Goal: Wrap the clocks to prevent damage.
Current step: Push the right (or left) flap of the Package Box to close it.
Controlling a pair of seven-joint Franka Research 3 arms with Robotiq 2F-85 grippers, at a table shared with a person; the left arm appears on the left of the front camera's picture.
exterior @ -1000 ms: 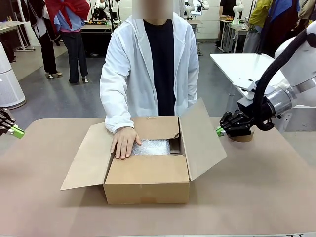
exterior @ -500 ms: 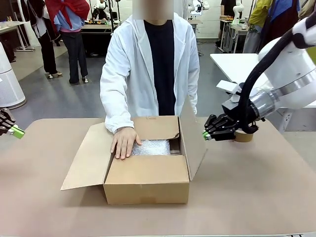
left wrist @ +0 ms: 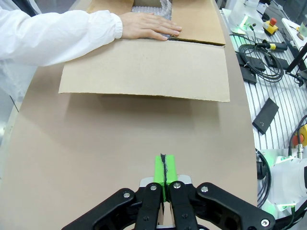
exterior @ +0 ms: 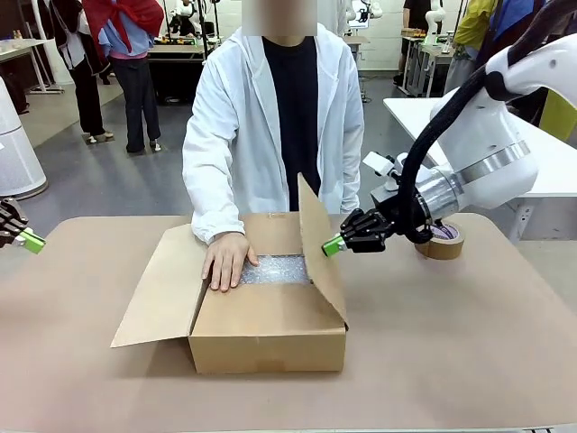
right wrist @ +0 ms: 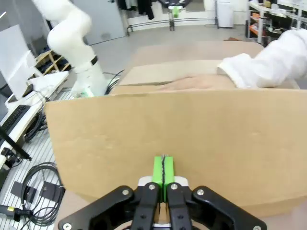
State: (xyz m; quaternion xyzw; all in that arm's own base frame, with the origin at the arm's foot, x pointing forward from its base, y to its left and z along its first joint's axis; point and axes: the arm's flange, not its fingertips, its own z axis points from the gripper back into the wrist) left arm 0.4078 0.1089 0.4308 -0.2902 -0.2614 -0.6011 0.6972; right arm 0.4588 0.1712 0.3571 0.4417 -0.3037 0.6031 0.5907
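clocks (exterior: 278,269) in box (exterior: 269,338), beside hand (exterior: 227,260)

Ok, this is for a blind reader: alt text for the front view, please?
The shut right gripper touches the upright right flap of an open cardboard box. A person in a white coat rests a hand on the box's left rim, beside the bubble-wrapped bundle inside; a tape roll lies by the arm.

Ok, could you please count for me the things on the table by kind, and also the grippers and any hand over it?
Cardboard box: 1
Bubble-wrap bundle, inside the box: 1
Brown tape roll: 1
Grippers, both shut: 2 (left gripper, right gripper)
Person's hand, resting on the box: 1
Total: 6
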